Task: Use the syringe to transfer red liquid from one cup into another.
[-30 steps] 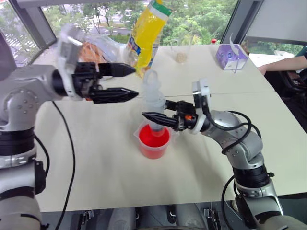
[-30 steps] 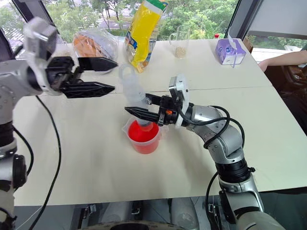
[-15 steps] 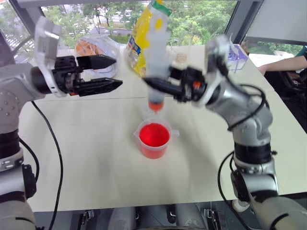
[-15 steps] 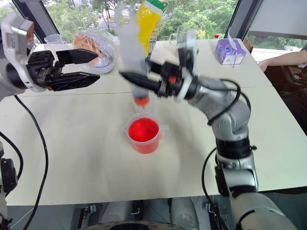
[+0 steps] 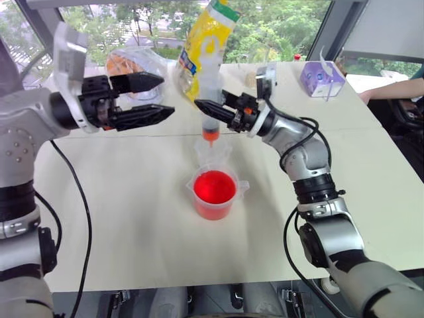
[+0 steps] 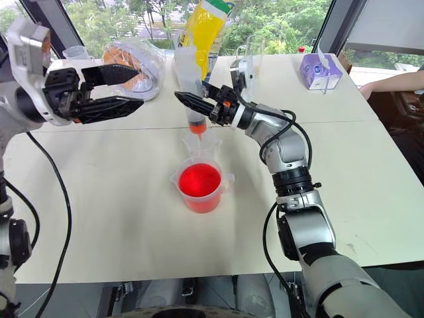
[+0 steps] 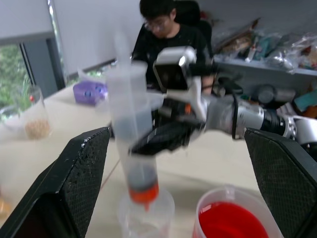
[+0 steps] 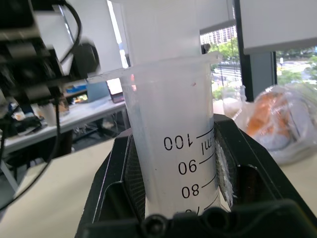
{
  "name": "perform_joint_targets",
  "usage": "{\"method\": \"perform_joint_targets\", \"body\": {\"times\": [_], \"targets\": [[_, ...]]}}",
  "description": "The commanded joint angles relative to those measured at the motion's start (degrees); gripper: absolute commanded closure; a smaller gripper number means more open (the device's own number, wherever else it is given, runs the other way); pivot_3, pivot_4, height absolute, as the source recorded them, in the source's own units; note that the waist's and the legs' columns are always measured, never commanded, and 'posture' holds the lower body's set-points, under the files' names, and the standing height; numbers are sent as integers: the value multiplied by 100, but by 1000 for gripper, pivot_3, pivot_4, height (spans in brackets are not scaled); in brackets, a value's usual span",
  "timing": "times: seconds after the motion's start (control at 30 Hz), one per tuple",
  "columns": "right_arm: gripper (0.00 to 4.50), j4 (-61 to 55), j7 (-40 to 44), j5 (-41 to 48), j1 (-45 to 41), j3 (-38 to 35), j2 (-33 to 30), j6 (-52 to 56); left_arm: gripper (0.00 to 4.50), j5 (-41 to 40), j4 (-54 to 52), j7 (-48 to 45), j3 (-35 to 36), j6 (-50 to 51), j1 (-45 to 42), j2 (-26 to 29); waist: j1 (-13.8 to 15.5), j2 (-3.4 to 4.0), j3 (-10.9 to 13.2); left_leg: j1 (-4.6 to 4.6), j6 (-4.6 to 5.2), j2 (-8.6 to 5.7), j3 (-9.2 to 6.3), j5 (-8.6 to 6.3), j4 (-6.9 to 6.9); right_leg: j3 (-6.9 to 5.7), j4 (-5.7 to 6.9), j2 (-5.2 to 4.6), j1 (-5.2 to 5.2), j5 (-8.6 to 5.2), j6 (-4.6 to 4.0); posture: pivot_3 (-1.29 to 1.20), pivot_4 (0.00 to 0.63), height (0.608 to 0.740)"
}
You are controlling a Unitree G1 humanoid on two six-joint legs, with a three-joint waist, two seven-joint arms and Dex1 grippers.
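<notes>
My right gripper [image 5: 202, 106] is shut on the barrel of the syringe [image 5: 211, 99], which it holds upright. The syringe's orange-red tip [image 7: 144, 192] hangs at the mouth of the small clear cup [image 5: 213, 152]. Just in front of that cup stands the beaker [image 5: 233, 199], with red liquid [image 5: 213, 187] in it. The right wrist view shows the syringe [image 8: 173, 148] and its scale marks between the black fingers [image 8: 247, 163]. My left gripper [image 5: 167, 96] hovers open to the left of the syringe, pointing at it, with nothing in it.
At the far side of the table are a yellow bag [image 5: 202, 40], a clear bag with orange contents [image 5: 132, 66], a cup with beige grains [image 5: 250, 71] and a purple box [image 5: 319, 78]. A person's arm [image 5: 391, 87] rests at the right edge.
My right gripper has lifted the syringe out of the beaker and carried it away from me, over the small cup. The left gripper has stayed about where it was, open.
</notes>
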Motion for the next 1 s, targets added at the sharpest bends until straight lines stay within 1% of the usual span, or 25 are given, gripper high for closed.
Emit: {"method": "perform_joint_targets", "body": {"times": [0.03,0.2,0.37,0.53,0.63,0.67,0.7,0.73,0.87,0.9,1.0], "targets": [[3008,-98,71,-97,-32,-34,58,-207,90,187,237,200,-40,-333,-444,-244,-4,0,0,0,0,-1,1,0,0,0,1,0,0,0,0,0,150,740],[3008,-141,80,-190,37,-32,114,-232,90,570,788,252,-308,-704,-895,-723,-5,0,0,1,-6,-3,1,4,0,0,2,2,0,1,1,0,150,740],[3008,-167,72,-241,64,-17,133,-239,90,828,1203,129,-584,-911,-1171,-1108,-9,0,0,1,-8,-2,1,5,0,-1,2,3,0,1,2,0,150,740],[3008,-182,68,-284,71,-22,161,-237,90,934,1252,66,-680,-875,-1163,-1231,-25,0,0,1,-8,-2,2,5,-1,0,1,3,-1,1,2,0,150,740],[3008,-187,64,-304,65,-22,185,-236,851,974,1202,31,-724,-824,-1106,-1237,-21,0,0,1,-8,-1,0,5,-1,0,2,3,-1,1,2,0,150,740],[3008,-185,66,-310,59,-25,193,-234,1284,976,1185,25,-724,-810,-1093,-1246,-19,0,0,1,-8,-1,0,5,-1,0,2,3,-1,1,2,0,150,740],[3008,-183,67,-317,54,-27,201,-232,1964,972,1173,23,-719,-794,-1087,-1254,-17,0,0,1,-8,-1,0,5,-1,0,2,2,-1,1,2,0,150,740],[3008,-173,73,-325,46,-29,207,-234,2235,971,1166,23,-718,-787,-1085,-1262,-17,0,0,1,-8,-1,0,5,-1,0,2,2,-1,1,2,0,150,740],[3008,-168,92,-340,40,-33,217,-235,4286,975,1126,22,-729,-732,-1083,-1278,-10,0,0,1,-8,-1,0,5,-1,0,2,2,-1,1,2,0,150,740],[3008,-165,97,-343,37,-33,218,-236,4450,988,1125,14,-741,-716,-1084,-1278,-9,0,0,1,-8,-1,0,5,-1,0,2,2,-1,1,2,0,150,740],[3008,-177,106,-340,30,-37,220,-225,4450,1044,1133,2,-778,-726,-1075,-1290,-10,0,0,1,-8,-1,0,5,-1,0,2,2,-1,2,3,0,150,740]]}}
